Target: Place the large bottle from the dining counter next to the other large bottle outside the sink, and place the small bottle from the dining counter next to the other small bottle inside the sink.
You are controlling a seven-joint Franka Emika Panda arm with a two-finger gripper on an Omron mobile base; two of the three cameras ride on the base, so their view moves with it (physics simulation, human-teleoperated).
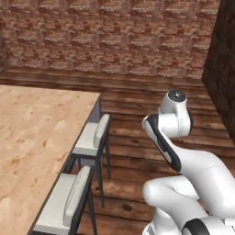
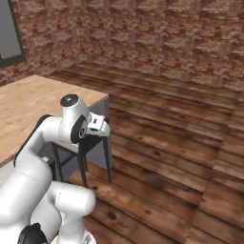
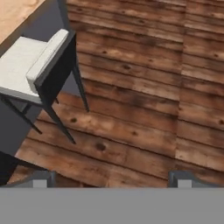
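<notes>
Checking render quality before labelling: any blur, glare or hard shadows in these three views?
Left base view: even flat light, dining counter slightly soft, no glare. Right base view: brick wall blotchy and low-detail. Hand view: wooden floor soft, faint shading under the stool.

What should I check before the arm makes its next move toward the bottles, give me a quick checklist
1. Gripper open and holding nothing: ok, fingertips stand wide apart over the wooden floor.
2. Large bottle in sight: not ok, none appears on the visible part of the dining counter.
3. Small bottle in sight: not ok, same reason.
4. Sink located: cannot tell, these views face a brick wall.
5. Path near the counter: not ok, two stools stand tucked against its side, close to the arm.
</notes>
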